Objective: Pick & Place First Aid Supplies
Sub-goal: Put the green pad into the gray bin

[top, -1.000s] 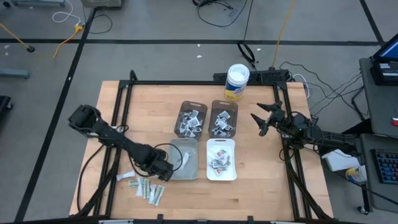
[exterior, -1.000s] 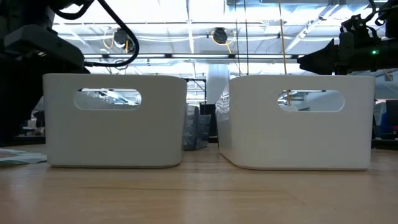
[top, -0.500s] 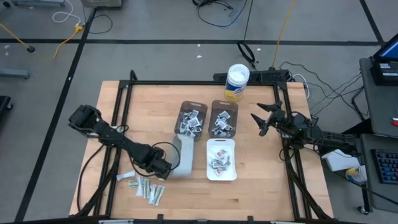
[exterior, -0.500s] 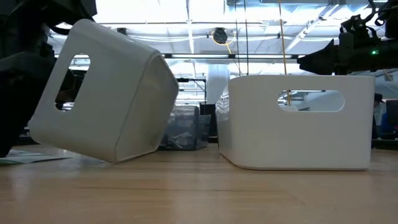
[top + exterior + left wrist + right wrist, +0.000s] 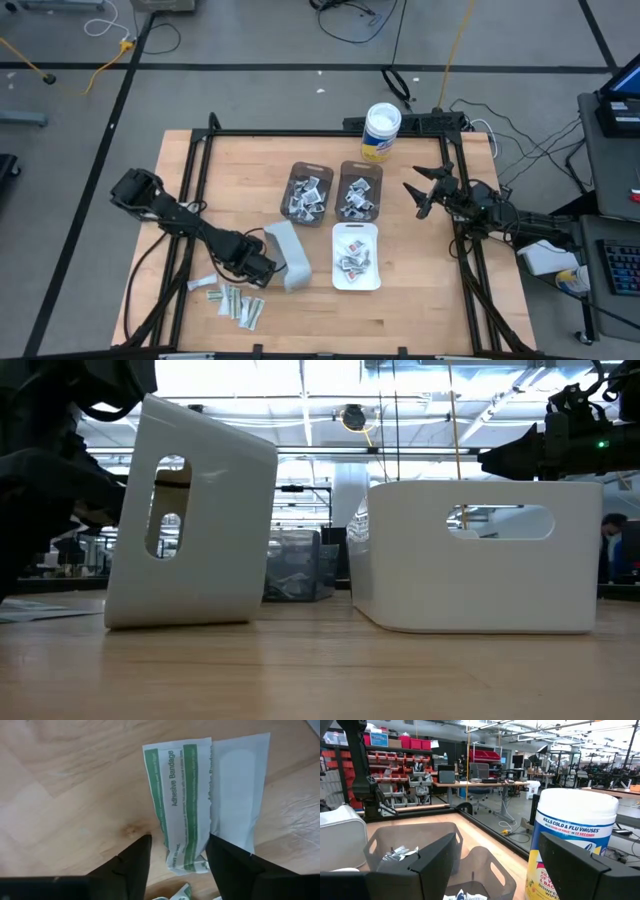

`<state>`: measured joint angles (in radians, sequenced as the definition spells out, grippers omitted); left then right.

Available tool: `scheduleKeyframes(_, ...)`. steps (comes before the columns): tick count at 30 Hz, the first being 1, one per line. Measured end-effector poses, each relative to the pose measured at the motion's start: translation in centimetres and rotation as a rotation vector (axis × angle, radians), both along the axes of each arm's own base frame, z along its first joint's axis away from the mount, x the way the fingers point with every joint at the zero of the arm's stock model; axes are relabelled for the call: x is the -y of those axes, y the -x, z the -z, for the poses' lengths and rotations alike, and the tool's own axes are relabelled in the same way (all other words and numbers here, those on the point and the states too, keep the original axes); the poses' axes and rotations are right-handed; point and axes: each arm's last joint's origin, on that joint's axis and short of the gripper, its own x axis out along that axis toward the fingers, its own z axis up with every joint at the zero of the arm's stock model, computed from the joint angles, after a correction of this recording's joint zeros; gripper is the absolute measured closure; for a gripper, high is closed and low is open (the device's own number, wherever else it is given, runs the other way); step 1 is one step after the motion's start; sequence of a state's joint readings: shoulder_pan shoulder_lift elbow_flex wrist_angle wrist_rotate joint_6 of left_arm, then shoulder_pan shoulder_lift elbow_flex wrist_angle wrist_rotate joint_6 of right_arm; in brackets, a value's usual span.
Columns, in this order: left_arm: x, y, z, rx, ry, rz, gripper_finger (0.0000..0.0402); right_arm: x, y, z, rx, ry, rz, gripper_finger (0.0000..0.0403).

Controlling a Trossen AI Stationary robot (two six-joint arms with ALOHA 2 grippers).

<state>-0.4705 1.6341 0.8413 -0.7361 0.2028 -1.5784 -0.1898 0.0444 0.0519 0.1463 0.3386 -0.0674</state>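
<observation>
My left gripper (image 5: pixel 177 841) hangs low over the tabletop (image 5: pixel 180 200) near its front-left corner, fingers apart and straddling one end of a green-striped bandage packet (image 5: pixel 177 805). Nothing is held yet.

I judge this packet to be feather-light, thin and floppy: sealed paper that will bend instead of resisting, and lying this flat it gives my fingers little edge to catch. I would take it across its narrow width, close to the end that sits between my fingers, pressing down lightly so one pad slides under. A plain white packet (image 5: pixel 237 795) lies touching its side and may come up with it if I close too wide.

The striped packet is a long pale strip with two green bands and "Adhesive Bandage" printed along it. It belongs to a small loose cluster of strips (image 5: pixel 238 303) by the front edge.

Just beyond, a grey bin (image 5: pixel 287 255) stands tipped on its side, beside an upright white bin (image 5: pixel 336 258) holding small packets (image 5: pixel 352 255). Farther back sit two brown bins (image 5: pixel 295 172), also holding packets. My right gripper (image 5: pixel 422 195) waits wide open by the right edge.
</observation>
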Motion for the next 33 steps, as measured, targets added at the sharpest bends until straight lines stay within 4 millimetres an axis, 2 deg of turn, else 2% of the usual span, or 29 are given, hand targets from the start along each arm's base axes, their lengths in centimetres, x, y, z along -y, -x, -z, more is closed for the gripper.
scheduleKeyframes(18, 0.0, -0.1, -0.2, -0.033, 0.053, -0.003, 0.0293, 0.0, 0.0, 0.0, 0.000, 0.000, 0.000, 0.0124)
scheduleKeyframes(29, -0.1, -0.5, -2.5, -0.041, 0.022, -0.016, 0.0392, 0.0, 0.0, 0.0, 0.000, 0.000, 0.000, 0.0124)
scheduleKeyframes(33, -0.8, -0.7, -3.2, -0.009, 0.023, -0.042, 0.0394, 0.0, 0.0, 0.0, 0.000, 0.000, 0.000, 0.0124)
